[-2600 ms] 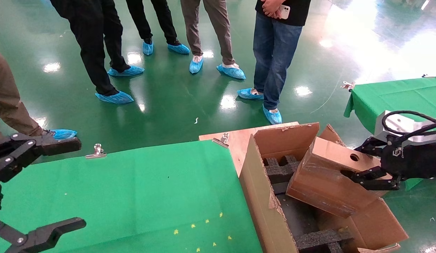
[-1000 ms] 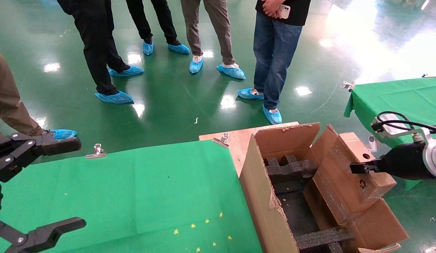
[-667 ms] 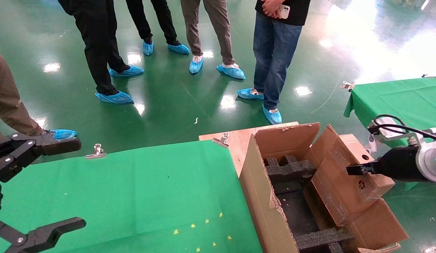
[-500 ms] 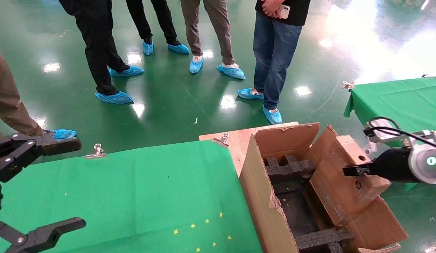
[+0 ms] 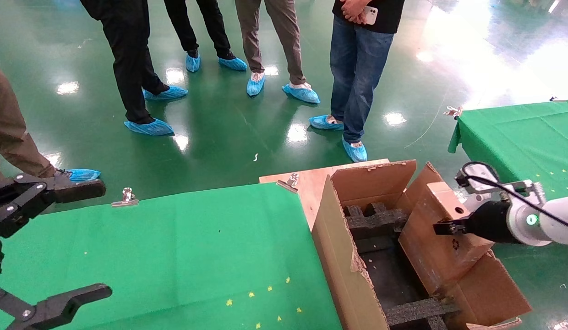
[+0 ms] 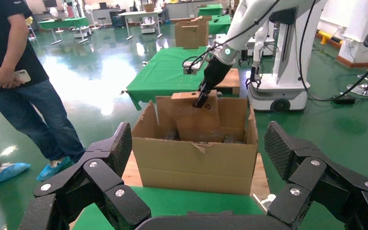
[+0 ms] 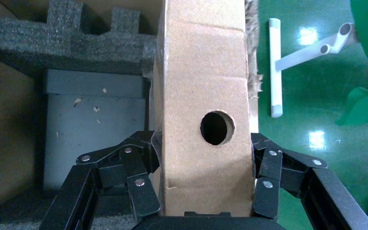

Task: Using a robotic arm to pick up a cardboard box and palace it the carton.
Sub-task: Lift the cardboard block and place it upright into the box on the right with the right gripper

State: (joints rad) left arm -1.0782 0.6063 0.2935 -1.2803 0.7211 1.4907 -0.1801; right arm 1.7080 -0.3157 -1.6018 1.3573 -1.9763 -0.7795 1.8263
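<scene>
Green-clothed bench (image 5: 174, 247) beside the carton (image 5: 346, 270), right end effector (image 7: 203, 184) clamped on the cardboard box (image 5: 442, 229), tilted, apparently partly inside the carton, left end effector (image 6: 199, 177) spread wide over the bench.

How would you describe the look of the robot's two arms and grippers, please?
The right gripper is black with linkage fingers, on a black wrist and white tubular arm bearing a green-lit ring, a grey camera box and looped black cable. The left gripper is all black, with silver rivets and textured pads.
</scene>
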